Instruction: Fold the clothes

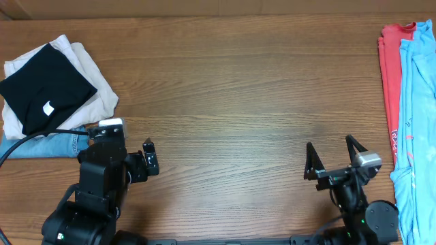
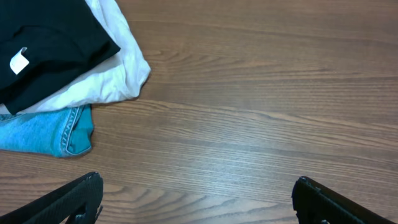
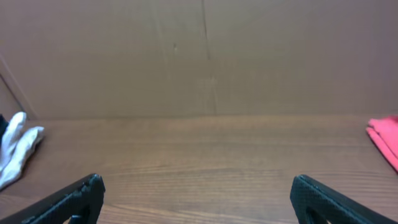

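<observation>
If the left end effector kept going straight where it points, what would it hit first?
Probably the bare wooden table; the left end effector points past the folded black shirt.

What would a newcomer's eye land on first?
The folded black shirt, white tag showing, tops cream trousers and blue jeans at the far left. A red garment and a light-blue garment lie along the right side. The left end effector and right end effector stand open, empty.

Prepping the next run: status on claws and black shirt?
Left claw open, empty. Right claw open, empty. Black shirt folded, top of stack over cream trousers and jeans, far left. Nothing blocking it.
</observation>
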Available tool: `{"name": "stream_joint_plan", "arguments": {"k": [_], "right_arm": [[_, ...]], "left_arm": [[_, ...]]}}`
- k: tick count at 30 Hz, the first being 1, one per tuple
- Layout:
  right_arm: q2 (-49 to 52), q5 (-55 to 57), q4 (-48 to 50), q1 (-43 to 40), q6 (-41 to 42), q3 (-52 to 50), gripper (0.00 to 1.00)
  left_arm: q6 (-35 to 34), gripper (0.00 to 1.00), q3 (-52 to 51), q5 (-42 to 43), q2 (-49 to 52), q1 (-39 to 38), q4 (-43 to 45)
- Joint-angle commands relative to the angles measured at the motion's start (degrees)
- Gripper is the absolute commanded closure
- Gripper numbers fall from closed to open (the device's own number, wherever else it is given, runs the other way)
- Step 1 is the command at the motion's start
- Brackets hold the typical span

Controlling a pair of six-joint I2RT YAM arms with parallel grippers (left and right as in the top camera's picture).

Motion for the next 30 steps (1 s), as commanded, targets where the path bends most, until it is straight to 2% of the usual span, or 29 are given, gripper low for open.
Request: {"name": "stream_joint_plan", "arguments": {"k": [1, 6, 11, 30], "right_arm": [[-0.57, -0.39, 7.19, 0.55, -0.70, -5.77, 0.00], [-0.57, -0.20, 18.64, 0.52, -1.11, -13.81, 0.00], [-0.57, -0.96, 11.98, 0.61, -0.79, -13.60, 0.00], [-0.57, -1.22, 12.13, 0.59, -0.22, -13.60, 0.00]], "left_arm": [[-0.98, 0.00, -0.37, -0.94, -0.07, -0.28, 0.20], [-0.98, 0.00, -0.37, -0.94, -0.07, -0.28, 0.20], [-0.98, 0.00, -0.37, -0.94, -0.07, -0.28, 0.20], [-0.98, 0.00, -0.37, -0.94, -0.07, -0.28, 0.20]]}}
